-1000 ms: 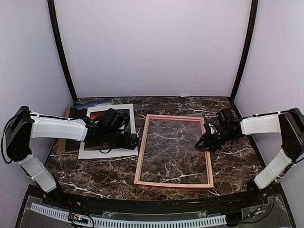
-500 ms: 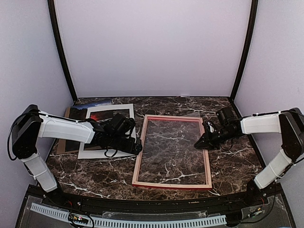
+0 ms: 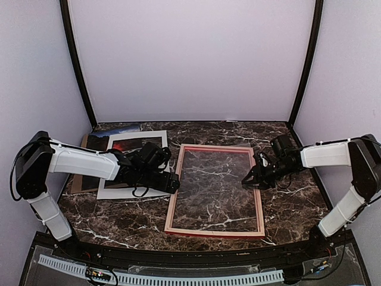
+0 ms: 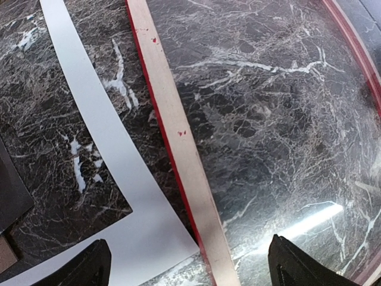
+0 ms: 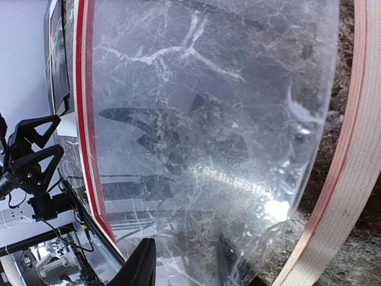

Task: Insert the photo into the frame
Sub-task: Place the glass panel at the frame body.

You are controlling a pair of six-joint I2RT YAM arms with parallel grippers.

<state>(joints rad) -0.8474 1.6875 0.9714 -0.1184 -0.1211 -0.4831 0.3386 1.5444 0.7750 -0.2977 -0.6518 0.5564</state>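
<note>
With the left gripper (image 3: 173,184) spread wide at the left rail of the frame (image 3: 173,205) and the opening of the right gripper (image 3: 249,179) unclear to me, I'm seeing the frame lying long axis front-to-back, carrying a clear sheet (image 3: 214,185), the photo (image 3: 132,143) lying flat on the worktop (image 3: 297,202) just left.

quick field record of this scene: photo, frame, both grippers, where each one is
photo: flat on the table, left of the frame, not yet inside it
frame: flat mid-table, pale wood side up, clear sheet in its opening
left gripper: open, over the frame's left rail
right gripper: at the frame's right rail, opening unclear
</note>
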